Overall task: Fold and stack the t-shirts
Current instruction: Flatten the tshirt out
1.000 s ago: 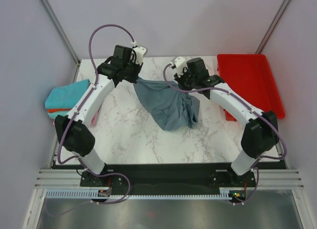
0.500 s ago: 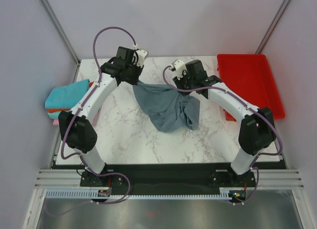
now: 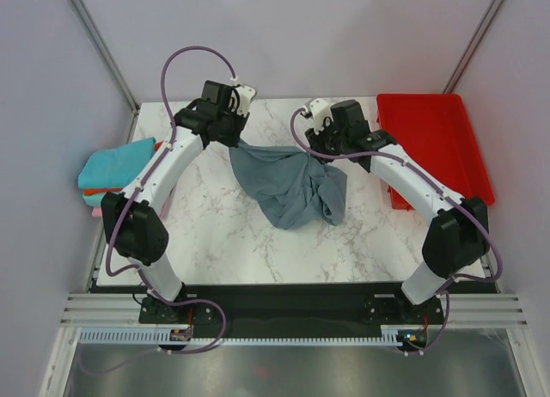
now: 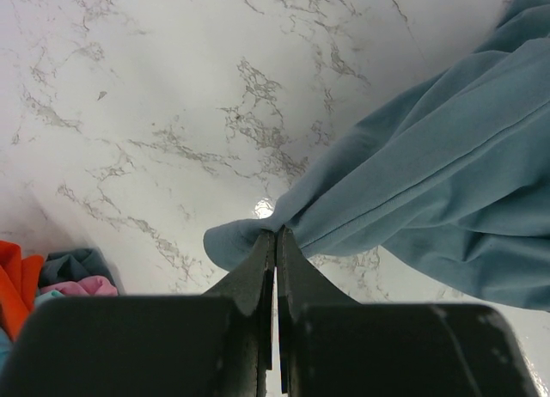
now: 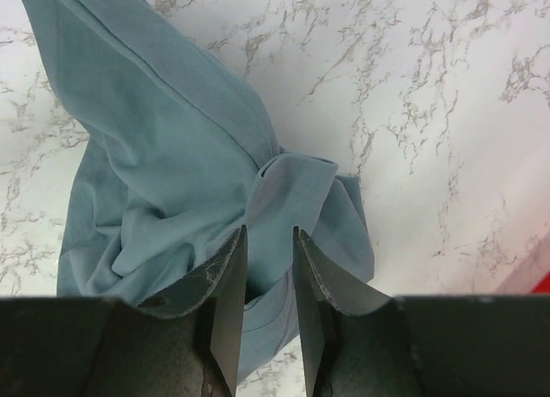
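Both arms extended forward, left claw [image 4: 275, 235] pinched closed, right claw [image 5: 269, 234] slightly parted

Large t-shirt [image 3: 288, 186] lies bunched on the table [image 3: 223, 234]. Well to its left: stack of folded t-shirts [image 3: 112, 169]. To its right and further back: plastic tray [image 3: 430, 139]. Left gripper [image 4: 275, 235] at its far-left corner; right gripper [image 5: 268, 235] over its far-right part

Marble table [image 3: 215, 234] carries a bunched grey-blue shirt [image 3: 288, 186], red tray [image 3: 434, 139] and folded shirts [image 3: 116, 169].
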### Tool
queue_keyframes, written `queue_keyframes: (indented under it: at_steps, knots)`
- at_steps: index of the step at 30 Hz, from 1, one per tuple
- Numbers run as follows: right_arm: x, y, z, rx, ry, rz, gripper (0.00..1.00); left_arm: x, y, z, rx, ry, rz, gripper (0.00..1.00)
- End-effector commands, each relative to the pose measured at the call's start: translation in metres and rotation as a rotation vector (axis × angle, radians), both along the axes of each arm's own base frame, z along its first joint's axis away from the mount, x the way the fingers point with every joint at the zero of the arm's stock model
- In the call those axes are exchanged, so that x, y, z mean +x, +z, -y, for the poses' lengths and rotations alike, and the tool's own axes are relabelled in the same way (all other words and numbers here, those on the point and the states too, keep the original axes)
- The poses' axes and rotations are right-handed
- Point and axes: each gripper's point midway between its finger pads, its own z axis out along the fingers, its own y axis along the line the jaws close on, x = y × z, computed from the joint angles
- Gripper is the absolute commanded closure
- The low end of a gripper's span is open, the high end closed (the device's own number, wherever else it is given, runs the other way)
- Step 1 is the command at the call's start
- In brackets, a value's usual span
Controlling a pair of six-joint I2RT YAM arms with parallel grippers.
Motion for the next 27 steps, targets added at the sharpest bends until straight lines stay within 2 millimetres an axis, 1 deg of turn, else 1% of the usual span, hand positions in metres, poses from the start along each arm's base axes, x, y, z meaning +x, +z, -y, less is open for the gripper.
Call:
queue_keyframes:
  at_steps: [1,3,5,9,11,12,15,16,17,18,19,22,23,24,25,26,27]
  knots:
    - [0.001,0.011,-0.014,0.069,0.033,-0.012,0.63,0.004,0.024,-0.002,-0.029,0.025,0.061,0.98]
    - [0.001,0.017,-0.020,0.097,0.052,-0.015,0.59,0.004,0.024,-0.003,-0.029,0.027,0.061,0.98]
    - [-0.002,0.019,-0.026,0.123,0.062,-0.031,0.57,0.003,0.024,-0.003,-0.028,0.026,0.061,0.98]
    - [0.003,0.009,-0.029,0.116,0.060,-0.050,0.57,0.002,0.027,-0.004,-0.026,0.031,0.070,0.98]
    - [0.006,0.006,-0.030,0.115,0.051,-0.049,0.57,0.002,0.026,-0.005,-0.025,0.033,0.067,0.98]
    - [0.009,0.001,-0.030,0.107,0.045,-0.057,0.57,0.002,0.026,-0.004,-0.024,0.030,0.067,0.98]
    - [0.016,-0.005,-0.030,0.090,0.034,-0.052,0.62,0.002,0.027,-0.005,-0.022,0.033,0.071,0.98]
    - [0.018,-0.004,-0.030,0.086,0.035,-0.044,0.77,0.002,0.027,-0.005,-0.023,0.032,0.071,0.98]
    - [0.019,-0.005,-0.030,0.084,0.034,-0.042,0.85,0.003,0.026,-0.005,-0.022,0.033,0.071,0.98]
    - [0.022,-0.004,-0.029,0.080,0.022,-0.034,0.91,0.002,0.027,-0.005,-0.020,0.032,0.074,0.98]
    - [0.024,-0.003,-0.029,0.081,0.020,-0.027,1.00,0.002,0.026,-0.006,-0.019,0.034,0.071,0.98]
    - [0.030,0.009,-0.025,0.070,0.001,0.012,1.00,0.001,0.025,-0.007,-0.017,0.033,0.069,0.98]
    - [0.032,0.023,-0.022,0.070,-0.009,0.051,1.00,0.001,0.025,-0.006,-0.017,0.029,0.070,0.98]
    - [0.033,0.031,-0.019,0.063,-0.013,0.075,1.00,0.003,0.027,-0.010,0.004,0.042,0.083,0.98]
    - [0.037,0.041,-0.011,0.028,-0.023,0.126,1.00,0.003,0.030,-0.012,0.009,0.047,0.094,0.98]
    - [0.037,0.062,-0.006,0.027,-0.030,0.179,1.00,0.003,0.035,-0.014,0.013,0.050,0.108,0.98]
    - [0.039,0.074,0.002,0.016,-0.040,0.216,1.00,0.005,0.040,-0.018,0.032,0.056,0.131,0.98]
